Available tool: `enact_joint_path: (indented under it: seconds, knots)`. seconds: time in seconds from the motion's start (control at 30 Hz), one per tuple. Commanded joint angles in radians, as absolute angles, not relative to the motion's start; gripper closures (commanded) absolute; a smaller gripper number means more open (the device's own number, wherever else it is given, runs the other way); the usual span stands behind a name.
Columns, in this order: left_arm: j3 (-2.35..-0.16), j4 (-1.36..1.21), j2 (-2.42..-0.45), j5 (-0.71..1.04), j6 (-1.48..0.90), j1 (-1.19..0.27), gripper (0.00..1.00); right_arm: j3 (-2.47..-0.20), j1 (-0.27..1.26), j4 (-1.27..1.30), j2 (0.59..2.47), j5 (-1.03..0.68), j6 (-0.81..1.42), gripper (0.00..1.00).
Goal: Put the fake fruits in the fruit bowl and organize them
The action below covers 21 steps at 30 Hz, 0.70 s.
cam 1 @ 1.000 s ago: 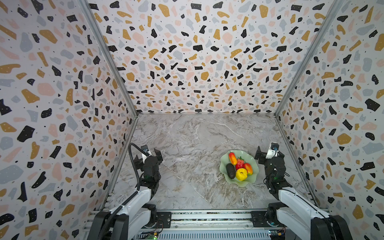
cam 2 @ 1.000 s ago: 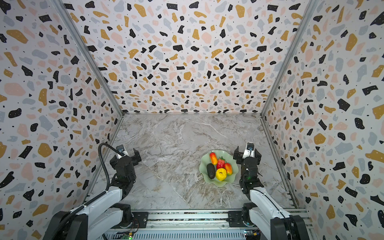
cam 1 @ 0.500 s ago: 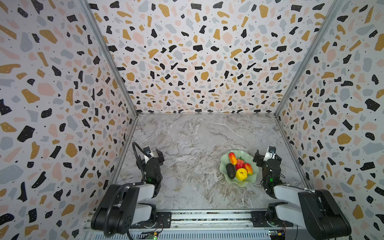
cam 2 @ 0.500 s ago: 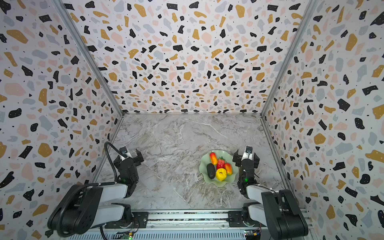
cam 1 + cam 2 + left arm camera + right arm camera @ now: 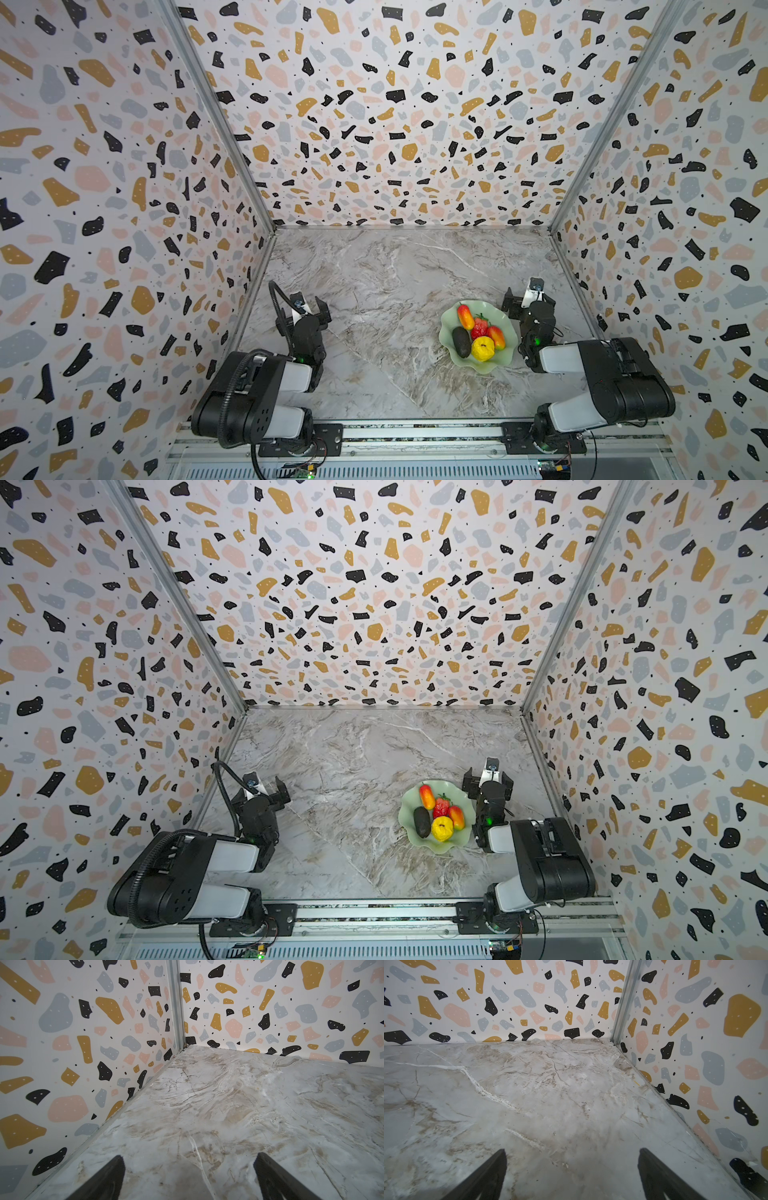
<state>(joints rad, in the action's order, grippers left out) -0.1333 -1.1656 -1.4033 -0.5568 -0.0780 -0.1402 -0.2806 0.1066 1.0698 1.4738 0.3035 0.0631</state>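
Note:
The pale green fruit bowl (image 5: 448,332) (image 5: 406,817) sits on the marble floor at the right front in both top views. All the fake fruits lie inside it: two elongated red-orange ones (image 5: 465,316) (image 5: 496,336), a strawberry (image 5: 479,327), a yellow lumpy fruit (image 5: 483,348) and a dark oval (image 5: 461,341). My right gripper (image 5: 527,297) (image 5: 572,1150) stands open and empty just right of the bowl, apart from it. Far to the left, my left gripper (image 5: 309,305) (image 5: 190,1156) is open and empty over bare marble. Neither wrist view shows bowl or fruit.
Terrazzo-patterned walls (image 5: 395,124) close in the marble floor (image 5: 395,270) on three sides. A metal rail (image 5: 395,432) runs along the front edge under both arm bases. Each wrist view looks toward a rear corner post (image 5: 176,1001) (image 5: 625,1001).
Both arms have folded back over their bases at the front rail. The grippers stay open and near their earlier spots. Bowl and fruits have not moved.

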Motion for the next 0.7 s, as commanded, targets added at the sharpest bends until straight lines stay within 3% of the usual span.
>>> enact_joint_path:
  seconds: [0.0,0.67]
  knots:
    - [-0.152,-1.220,-1.395,-0.551,-0.067,-0.138,0.00,-0.290,0.108,1.075,1.458,0.297,0.054,0.01]
    - [-0.150,-1.221,-1.393,-0.551,-0.068,-0.138,0.00,-0.298,0.133,1.079,1.468,0.332,0.035,0.01]
